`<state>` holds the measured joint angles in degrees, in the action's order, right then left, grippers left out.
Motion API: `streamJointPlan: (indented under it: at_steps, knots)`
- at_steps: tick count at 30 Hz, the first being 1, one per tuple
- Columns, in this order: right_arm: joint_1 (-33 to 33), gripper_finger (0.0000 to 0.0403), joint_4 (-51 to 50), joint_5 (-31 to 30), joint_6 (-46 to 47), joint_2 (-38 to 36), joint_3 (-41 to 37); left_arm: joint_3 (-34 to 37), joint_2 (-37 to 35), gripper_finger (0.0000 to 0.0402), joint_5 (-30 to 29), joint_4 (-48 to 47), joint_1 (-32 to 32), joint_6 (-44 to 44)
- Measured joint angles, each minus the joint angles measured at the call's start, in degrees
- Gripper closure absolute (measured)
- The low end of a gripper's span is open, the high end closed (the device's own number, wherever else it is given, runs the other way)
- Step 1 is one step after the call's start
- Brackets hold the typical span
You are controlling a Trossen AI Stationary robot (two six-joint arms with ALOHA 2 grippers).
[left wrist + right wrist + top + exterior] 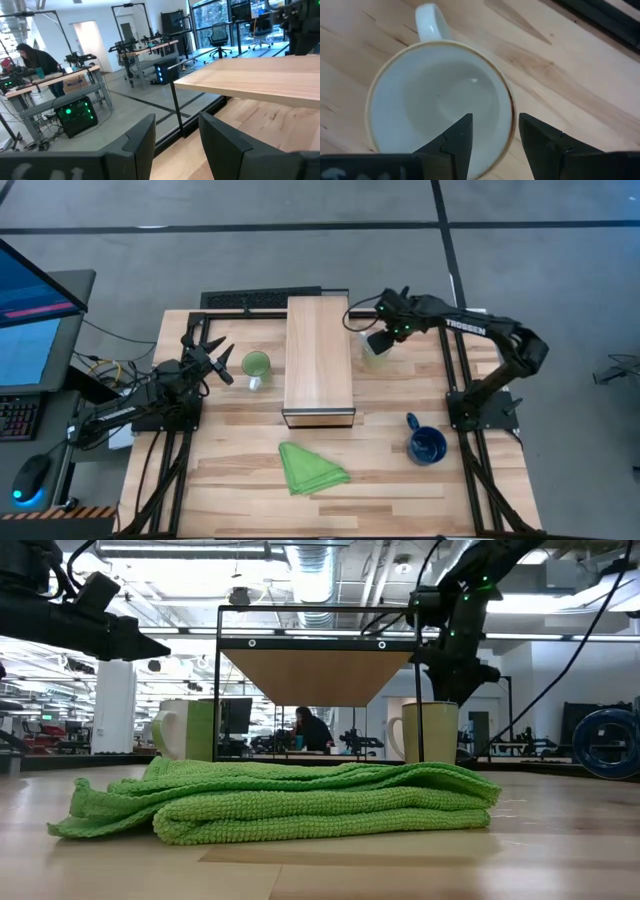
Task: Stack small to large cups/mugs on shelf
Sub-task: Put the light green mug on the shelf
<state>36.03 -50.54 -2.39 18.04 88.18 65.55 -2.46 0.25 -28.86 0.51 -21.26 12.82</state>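
Note:
The small white mug (371, 350) stands upright on the table just right of the light-wood shelf (320, 360). My right gripper (381, 340) hangs over it, open and pointing down. In the right wrist view one finger (457, 137) is over the mug's hollow and the other (540, 137) is outside its rim (509, 107). I see no touch. The light green mug (255, 365) stands left of the shelf. My left gripper (226, 364) is open beside it, raised above the table. The dark blue mug (426, 445) stands near the front right.
A folded green cloth (310, 468) lies on the table in front of the shelf and fills the foreground of the low view (280, 800). Black frame rails (460, 380) run along both sides of the table. A black case stands beyond the far edge.

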Motion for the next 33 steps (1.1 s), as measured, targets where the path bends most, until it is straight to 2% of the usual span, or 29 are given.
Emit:
streamJointPlan:
  at_steps: [12, 26, 33]
  knots:
    - [0.0, 0.0231, 0.0, 0.0, -0.5, 5.0, 0.0, 0.0, 0.0, 0.0258, 0.0, -0.1, 0.0, 0.0]
    - [0.1, 0.0335, 0.5, -0.3, -2.0, 4.7, 0.0, 0.0, 0.0, 0.0258, 0.0, -0.1, 0.0, 0.0]
    - [0.1, 0.0367, 0.6, 0.2, -3.0, 4.7, 0.1, 0.0, 0.0, 0.0258, 0.0, -0.1, 0.0, 0.0]
